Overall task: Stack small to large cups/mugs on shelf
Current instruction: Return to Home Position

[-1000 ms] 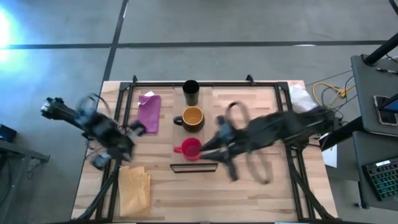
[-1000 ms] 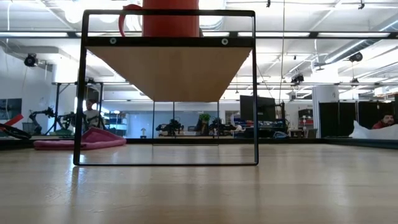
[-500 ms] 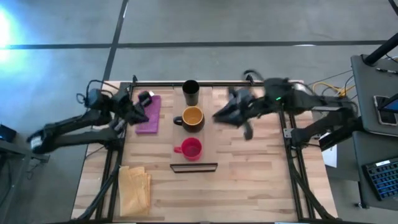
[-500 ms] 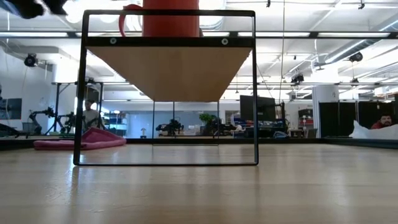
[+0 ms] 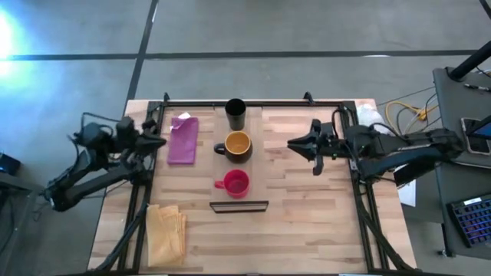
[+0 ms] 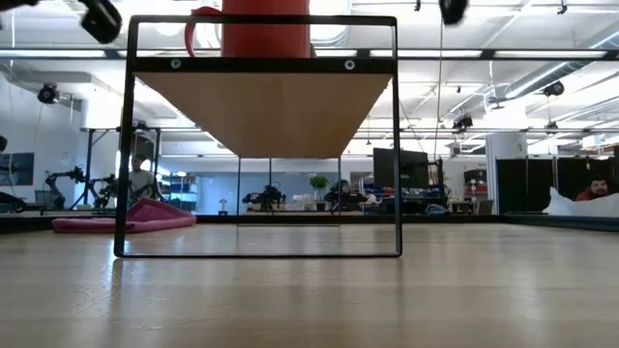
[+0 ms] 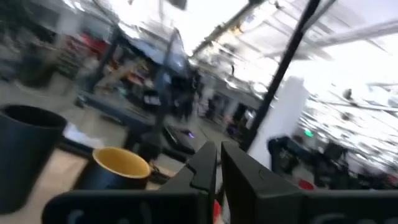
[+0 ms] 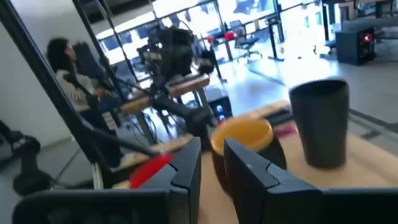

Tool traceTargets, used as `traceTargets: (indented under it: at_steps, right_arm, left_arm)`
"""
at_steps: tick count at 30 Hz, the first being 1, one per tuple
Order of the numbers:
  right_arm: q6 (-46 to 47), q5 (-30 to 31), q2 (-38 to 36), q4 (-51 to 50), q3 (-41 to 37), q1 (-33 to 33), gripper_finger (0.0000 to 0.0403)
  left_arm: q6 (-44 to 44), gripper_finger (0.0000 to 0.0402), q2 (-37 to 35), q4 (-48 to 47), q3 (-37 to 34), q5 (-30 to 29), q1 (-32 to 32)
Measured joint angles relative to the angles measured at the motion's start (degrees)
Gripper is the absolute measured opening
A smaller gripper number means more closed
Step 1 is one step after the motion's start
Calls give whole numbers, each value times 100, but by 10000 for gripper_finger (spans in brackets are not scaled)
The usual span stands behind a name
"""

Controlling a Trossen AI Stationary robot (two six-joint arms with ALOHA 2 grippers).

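Three cups stand in a row on the shelf (image 6: 263, 108), a pale board with a dark wire frame at its near end (image 5: 239, 206). The black tumbler (image 5: 235, 115) is farthest, the dark mug with yellow inside (image 5: 238, 146) is in the middle, and the red mug (image 5: 234, 182) is nearest. The low view shows the red mug (image 6: 263, 27) on top of the board. My left gripper (image 5: 161, 142) is shut and empty, raised at the table's left side and pointing at the cups. My right gripper (image 5: 295, 143) is shut and empty, raised to the right of the yellow mug.
A magenta cloth (image 5: 182, 139) lies left of the cups. A folded yellow cloth (image 5: 165, 230) lies at the near left. A white crumpled thing (image 5: 372, 119) is at the far right corner. Dark frame rails run along the table's edges. People show in the room behind (image 8: 62, 68).
My right gripper has drawn away from the red mug, going down and toward the far and right edges. My left gripper has moved from the near left toward the magenta cloth, then drawn back to the left. The cups have kept still.
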Motion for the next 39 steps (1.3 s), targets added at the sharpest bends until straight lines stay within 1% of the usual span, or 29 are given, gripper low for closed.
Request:
traceTargets:
  at_steps: [2,4,6,9,12,16,21,24,26,30,34,39]
  right_arm:
    - [6,-25,-288,181,-428,-75,63]
    - [-7,-29,-604,572,-865,-172,63]
    - [-121,-20,-923,1016,-1261,-244,63]
    - [-229,-52,-1400,1285,-1763,-366,63]
    - [-229,-151,-1821,1282,-2187,-435,63]
    - [-206,-576,-2360,1526,-2848,-427,63]
    - [-161,-631,-2997,2613,-3890,-430,63]
    - [-101,-635,-3393,2783,-4297,-430,63]
    - [-57,-696,-3625,2597,-4439,-430,63]
    - [-59,-928,-4049,1571,-4424,-435,63]
    - [-23,-930,-4494,498,-4424,-467,63]
    - [-73,-933,-5118,-608,-4421,-535,63]
  left_arm:
    - [36,10,-429,-297,-80,-412,-35]
    - [120,10,-808,-755,-207,-816,-33]
    - [170,10,-1093,-1129,-412,-986,-33]
    - [189,10,-1052,-872,-733,-906,-70]
    - [202,10,-842,134,-1024,-818,-128]
    - [244,10,-719,837,-1634,-812,-298]
    - [56,10,-1034,901,-2359,-813,-475]
    - [28,10,-1070,813,-2523,-813,-488]
    - [34,10,-1051,754,-2518,-826,-489]
    - [-9,10,-1044,-86,-2535,-844,-486]
    - [-245,10,-1067,-550,-2529,-993,-480]
    - [-300,10,-923,-653,-2510,-1008,-468]
